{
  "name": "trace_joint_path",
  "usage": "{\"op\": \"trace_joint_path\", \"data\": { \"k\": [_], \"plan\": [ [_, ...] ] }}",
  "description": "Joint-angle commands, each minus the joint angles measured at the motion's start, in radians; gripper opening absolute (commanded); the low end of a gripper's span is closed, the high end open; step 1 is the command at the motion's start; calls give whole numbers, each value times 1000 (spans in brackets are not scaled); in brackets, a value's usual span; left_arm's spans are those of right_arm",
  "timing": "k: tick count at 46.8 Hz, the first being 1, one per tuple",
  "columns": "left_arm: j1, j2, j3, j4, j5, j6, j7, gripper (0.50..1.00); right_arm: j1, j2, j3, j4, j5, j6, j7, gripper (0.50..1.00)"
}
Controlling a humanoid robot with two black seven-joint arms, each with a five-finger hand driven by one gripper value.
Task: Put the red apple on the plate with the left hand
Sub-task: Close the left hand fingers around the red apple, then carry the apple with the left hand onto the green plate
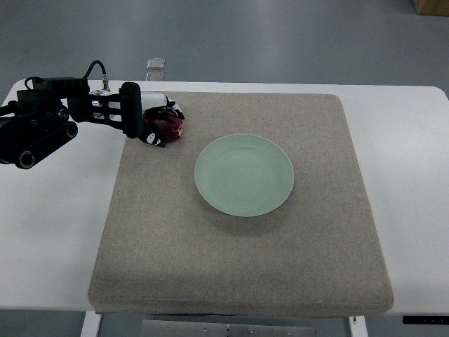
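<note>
— Where's your left hand [156,123]?
— Near the mat's [242,281] far-left corner, fingers [172,105] curled around the red apple [165,125].
— And the plate [244,175]?
— Pale green, on the mat's middle, well apart from the apple. Your mat covers most of the white table [49,239].

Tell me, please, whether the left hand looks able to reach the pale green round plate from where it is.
Probably yes: the left hand, shut on the dark red apple, has only bare mat between it and the plate.
</note>
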State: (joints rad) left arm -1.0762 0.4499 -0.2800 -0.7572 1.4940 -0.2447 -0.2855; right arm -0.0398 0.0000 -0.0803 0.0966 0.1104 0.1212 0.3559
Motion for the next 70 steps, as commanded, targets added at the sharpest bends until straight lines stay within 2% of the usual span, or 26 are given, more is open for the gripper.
{"op": "trace_joint_path", "data": {
  "k": [1,5,17,22,32,42,46,50,70],
  "plan": [
    [-1,0,-1,2,0,15,0,705,0,0,1,0,0,0,0,964],
    [-1,0,1,4,2,16,3,733,-2,0,-1,0,0,0,0,964],
    [-5,-2,2,-1,2,16,5,735,0,0,-1,0,0,0,0,964],
    [-10,-4,-2,-16,-8,16,5,758,0,0,1,0,0,0,0,964],
    [-33,-11,-15,-91,-8,21,5,769,0,0,1,0,0,0,0,962],
    [-42,-11,-15,-212,-6,41,5,776,0,0,1,0,0,0,0,964],
    [-41,-11,-15,-249,-5,39,3,806,0,0,1,0,0,0,0,964],
    [-36,-11,-11,-278,-1,39,3,808,-2,0,-1,0,0,0,0,964],
    [-25,-94,2,-291,2,35,3,821,0,0,1,0,0,0,0,964]
  ]
}}
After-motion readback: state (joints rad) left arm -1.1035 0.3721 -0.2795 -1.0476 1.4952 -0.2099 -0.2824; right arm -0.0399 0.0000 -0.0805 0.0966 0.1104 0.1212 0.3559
